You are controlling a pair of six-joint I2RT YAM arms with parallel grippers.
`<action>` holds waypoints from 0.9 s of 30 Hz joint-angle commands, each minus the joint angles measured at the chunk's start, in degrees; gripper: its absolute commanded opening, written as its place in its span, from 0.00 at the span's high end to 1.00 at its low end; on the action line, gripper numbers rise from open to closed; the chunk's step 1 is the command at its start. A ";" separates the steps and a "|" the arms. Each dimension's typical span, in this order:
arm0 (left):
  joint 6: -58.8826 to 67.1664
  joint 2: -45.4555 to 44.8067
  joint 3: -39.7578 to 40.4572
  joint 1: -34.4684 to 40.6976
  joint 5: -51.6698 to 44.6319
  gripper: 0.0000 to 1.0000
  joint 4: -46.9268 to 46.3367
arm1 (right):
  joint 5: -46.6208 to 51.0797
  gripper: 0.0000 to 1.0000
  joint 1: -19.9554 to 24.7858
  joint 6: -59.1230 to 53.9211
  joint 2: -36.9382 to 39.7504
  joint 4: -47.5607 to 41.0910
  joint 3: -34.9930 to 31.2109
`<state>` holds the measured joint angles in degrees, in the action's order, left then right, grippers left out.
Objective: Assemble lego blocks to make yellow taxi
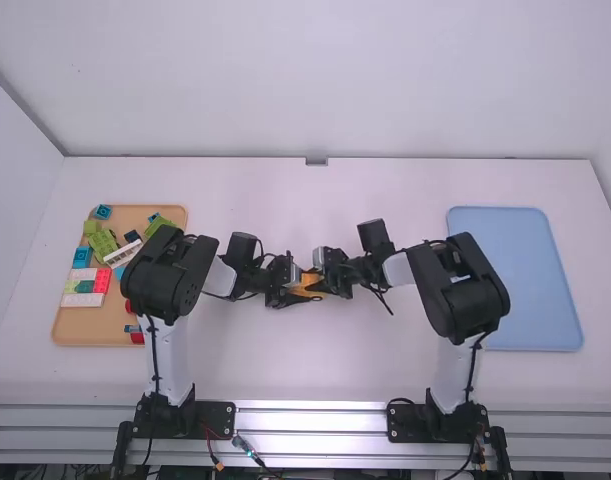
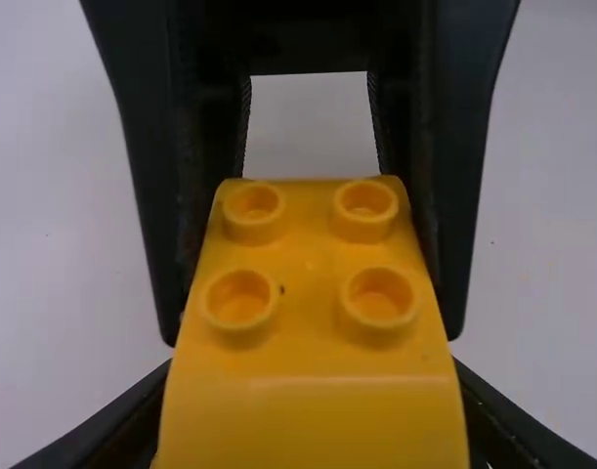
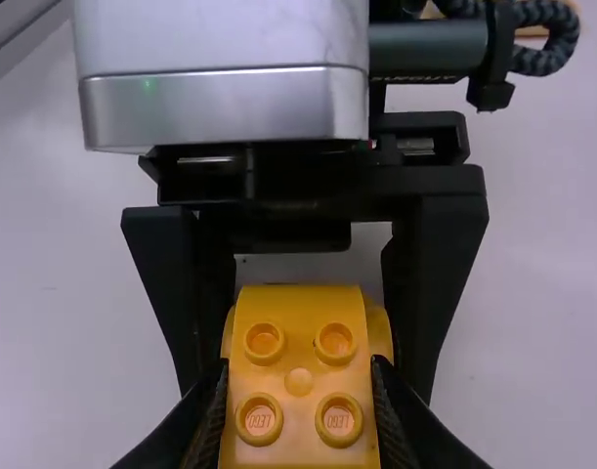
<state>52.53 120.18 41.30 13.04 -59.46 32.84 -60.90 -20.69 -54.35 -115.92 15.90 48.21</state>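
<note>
Near the middle of the table, the left gripper (image 1: 293,290) and right gripper (image 1: 330,278) face each other with a yellow-orange block (image 1: 308,284) between them. In the left wrist view the block (image 2: 303,254) shows four round studs, and the left gripper (image 2: 313,410) is part open around its near part; the right gripper's fingers flank its far part. The right wrist view has the right gripper (image 3: 300,391) shut on a studded yellow piece (image 3: 300,383); a rounded yellow edge (image 3: 379,330) lies directly behind it, between the left gripper's fingers. Whether the pieces are fully pressed together, I cannot tell.
A wooden tray (image 1: 77,328) at the left holds several green, blue, white, pink and red blocks, partly under the left arm. On the right lies a light blue tray (image 1: 525,270), its near left part behind the right arm.
</note>
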 commanded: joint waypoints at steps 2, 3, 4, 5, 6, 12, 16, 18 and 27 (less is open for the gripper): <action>0.83 1.49 -0.07 0.50 0.37 0.38 0.04 | -0.55 0.96 -0.37 0.15 -1.62 -0.07 0.85; 0.83 1.49 -0.07 0.44 0.37 0.37 0.04 | -0.59 0.96 -0.37 0.15 -2.23 -0.02 0.96; 0.83 1.49 -0.07 0.42 0.35 0.37 0.02 | -1.05 0.96 -0.39 0.15 -3.28 0.22 1.22; 0.83 1.49 -0.07 0.46 0.35 0.37 0.02 | -1.29 0.96 -0.42 0.15 -3.58 0.24 1.33; 0.81 1.49 -0.07 0.48 0.39 0.37 0.00 | -2.32 0.96 -0.44 0.11 -4.52 0.42 1.68; -0.42 1.49 -0.07 0.48 0.39 0.37 0.48 | -3.58 0.96 0.17 0.11 -5.18 -0.13 2.03; -0.42 1.49 -0.07 0.46 0.42 0.37 0.66 | -0.31 0.96 -0.90 0.15 -5.18 -0.61 2.03; -0.46 1.49 -0.07 0.48 0.44 0.37 0.66 | 2.29 0.96 -1.84 0.15 -5.16 -1.40 2.03; -0.61 1.49 -0.07 0.42 0.57 0.37 0.66 | 10.58 0.99 -3.74 2.01 -5.16 -2.97 2.10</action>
<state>51.68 120.27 41.30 12.56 -58.74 33.34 -60.12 -21.65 -53.93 -118.54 14.70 51.16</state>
